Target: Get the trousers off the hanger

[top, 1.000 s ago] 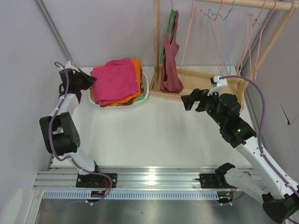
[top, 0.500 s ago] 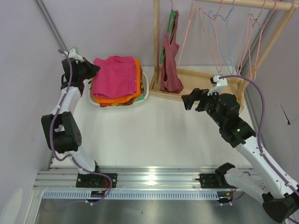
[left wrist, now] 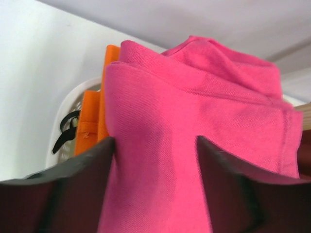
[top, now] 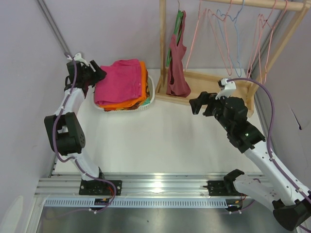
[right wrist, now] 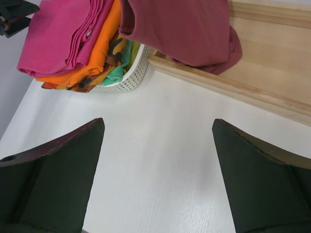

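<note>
The trousers [top: 120, 80] lie folded on top of a stack of clothes in a white basket [top: 150, 95] at the far left of the table [top: 160, 143]. They are off the rack and clear of every hanger. Directly under them is an orange cloth [top: 143, 73], with patterned and green pieces lower in the stack.

The left gripper [top: 98, 75] is at the left edge of the stack, level with the trousers. In the left wrist view its fingers [left wrist: 73, 170] stand apart, with the pink fabric showing between them. The jaws are parted and not pinching the cloth.

A light-pink wire hanger [top: 194, 36] hangs bare on the rail of the wooden rack [top: 214, 80], among other wire hangers. A maroon garment [top: 177, 73] hangs at the rack's left end, its hem resting on the base board.

The right gripper [top: 197, 104] hangs over the table just in front of the rack. Its jaws are spread wide with nothing between them.
</note>
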Tool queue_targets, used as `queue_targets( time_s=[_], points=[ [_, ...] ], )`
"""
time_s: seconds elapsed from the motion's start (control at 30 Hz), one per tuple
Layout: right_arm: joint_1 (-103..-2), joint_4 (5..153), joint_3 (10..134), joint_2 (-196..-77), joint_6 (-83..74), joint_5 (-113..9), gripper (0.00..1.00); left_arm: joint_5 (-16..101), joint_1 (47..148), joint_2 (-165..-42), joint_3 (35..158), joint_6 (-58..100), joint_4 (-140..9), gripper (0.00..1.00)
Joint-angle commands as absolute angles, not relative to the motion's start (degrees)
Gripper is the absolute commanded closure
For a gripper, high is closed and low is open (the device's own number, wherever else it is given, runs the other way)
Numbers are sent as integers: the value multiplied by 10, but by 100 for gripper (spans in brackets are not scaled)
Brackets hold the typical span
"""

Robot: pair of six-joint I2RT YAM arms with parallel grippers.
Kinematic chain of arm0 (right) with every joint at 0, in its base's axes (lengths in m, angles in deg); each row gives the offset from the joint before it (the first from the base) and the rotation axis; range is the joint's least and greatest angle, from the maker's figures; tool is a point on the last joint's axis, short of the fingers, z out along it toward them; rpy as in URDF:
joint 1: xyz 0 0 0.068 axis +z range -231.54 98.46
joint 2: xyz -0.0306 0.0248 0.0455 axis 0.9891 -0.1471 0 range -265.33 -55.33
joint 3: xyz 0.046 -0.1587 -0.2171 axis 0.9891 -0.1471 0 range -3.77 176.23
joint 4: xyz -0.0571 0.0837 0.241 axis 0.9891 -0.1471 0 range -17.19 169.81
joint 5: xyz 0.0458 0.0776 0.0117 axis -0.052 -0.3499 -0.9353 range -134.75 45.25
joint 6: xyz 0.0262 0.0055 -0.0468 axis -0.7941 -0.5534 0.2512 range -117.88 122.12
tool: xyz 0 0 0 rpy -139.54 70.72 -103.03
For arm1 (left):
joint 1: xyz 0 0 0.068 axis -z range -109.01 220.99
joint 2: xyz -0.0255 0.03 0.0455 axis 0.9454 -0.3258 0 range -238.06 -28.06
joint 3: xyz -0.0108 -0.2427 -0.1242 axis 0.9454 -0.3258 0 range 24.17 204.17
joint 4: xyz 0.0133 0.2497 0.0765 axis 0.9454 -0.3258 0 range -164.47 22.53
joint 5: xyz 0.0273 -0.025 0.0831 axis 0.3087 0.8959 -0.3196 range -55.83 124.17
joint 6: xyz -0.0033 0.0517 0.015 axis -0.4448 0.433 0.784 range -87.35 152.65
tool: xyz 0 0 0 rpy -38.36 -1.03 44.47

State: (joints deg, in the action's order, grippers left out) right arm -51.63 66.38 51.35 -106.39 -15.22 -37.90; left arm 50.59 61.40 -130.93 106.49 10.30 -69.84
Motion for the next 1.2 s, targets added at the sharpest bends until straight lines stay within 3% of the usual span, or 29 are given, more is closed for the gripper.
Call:
queue_targets(
  time_s=[0.0, 0.07, 0.23, 0.37, 0.93, 1.17],
  points=[
    [-513, 659, 536, -1079, -170, -375, 1, 472, 618, -1265, 1100, 139, -744, 22],
    [-513, 656, 538, -1084, -170, -377, 1, 446, 618, -1248, 1115, 154, -768, 15],
    [-514, 669, 532, -1073, -169, -367, 1, 438, 611, -1197, 1120, 166, -822, 11],
    [-517, 664, 539, -1062, -154, -360, 0, 430, 609, -1136, 1109, 167, -856, 1],
    [-516, 636, 469, -920, -140, -300, 0, 499, 602, -708, 846, 166, -965, 1],
    [-515, 652, 359, -773, -178, -287, 1, 507, 641, -593, 772, 132, -967, 0]
  ],
)
